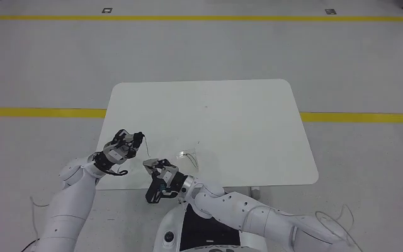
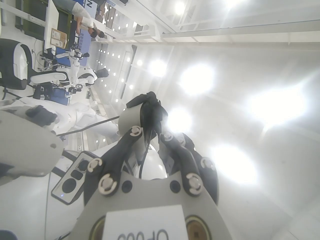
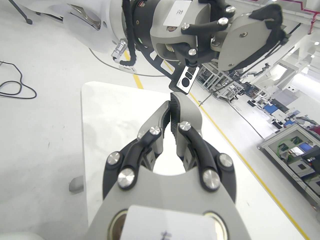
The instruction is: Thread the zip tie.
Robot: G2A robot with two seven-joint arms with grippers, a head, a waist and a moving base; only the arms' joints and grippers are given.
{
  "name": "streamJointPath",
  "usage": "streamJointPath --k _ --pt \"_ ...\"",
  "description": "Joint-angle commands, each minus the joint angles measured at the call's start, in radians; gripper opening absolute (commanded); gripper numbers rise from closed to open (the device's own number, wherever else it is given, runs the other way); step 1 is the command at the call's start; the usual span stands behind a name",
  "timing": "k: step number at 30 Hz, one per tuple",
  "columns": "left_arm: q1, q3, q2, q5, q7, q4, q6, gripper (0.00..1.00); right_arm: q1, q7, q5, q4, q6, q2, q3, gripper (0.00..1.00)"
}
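Note:
A thin dark zip tie [image 1: 145, 143] sticks out of my left gripper [image 1: 134, 140], which is shut on it above the table's near-left corner. In the left wrist view the zip tie [image 2: 150, 116] sits black between the shut fingers [image 2: 132, 116], running out to the left from their tips. My right gripper [image 3: 170, 103] is shut with its ribbed pads pressed together and nothing visible between them. It sits just below and short of the left gripper [image 3: 277, 21]. In the top view the right gripper [image 1: 150, 165] is at the table's front edge, to the right of the left one.
The white table [image 1: 252, 113] is bare except for a small clear plastic bag with thin dark zip ties lying near the front edge, right of both grippers. A yellow floor line [image 1: 352, 117] runs behind the table. Loose black cable [image 3: 15, 86] lies on the floor.

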Motion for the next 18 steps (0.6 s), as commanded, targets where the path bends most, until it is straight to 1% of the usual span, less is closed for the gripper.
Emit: streamJointPath --k 1,7,9,11,15,16,18 --pt "0.0 0.0 0.0 0.0 0.0 0.0 0.0 0.0 0.0 0.0 0.0 0.0 0.001 0.0 0.0 1.0" --pt "0.0 0.0 0.0 0.0 0.0 0.0 0.0 0.0 -0.002 0.001 0.002 -0.001 0.002 0.0 0.002 1.0" --pt "0.002 0.006 -0.001 -0.001 0.026 -0.008 0.001 0.0 -0.014 -0.012 0.016 -0.001 0.007 0.006 0.029 1.0" --pt "0.01 0.004 0.001 -0.018 0.042 -0.016 0.022 0.0 -0.029 -0.032 0.01 0.003 0.015 0.019 0.058 1.0" --pt "0.025 -0.014 0.005 -0.081 0.071 -0.024 0.1 0.0 -0.052 -0.035 0.0 -0.007 0.039 0.052 0.105 1.0" --pt "0.031 -0.016 0.006 -0.087 0.083 -0.029 0.107 0.0 -0.054 -0.033 0.0 -0.012 0.039 0.061 0.117 1.0" --pt "0.046 -0.013 0.008 -0.124 0.104 -0.041 0.107 0.0 -0.064 -0.025 0.0 -0.03 0.039 0.082 0.151 1.0"
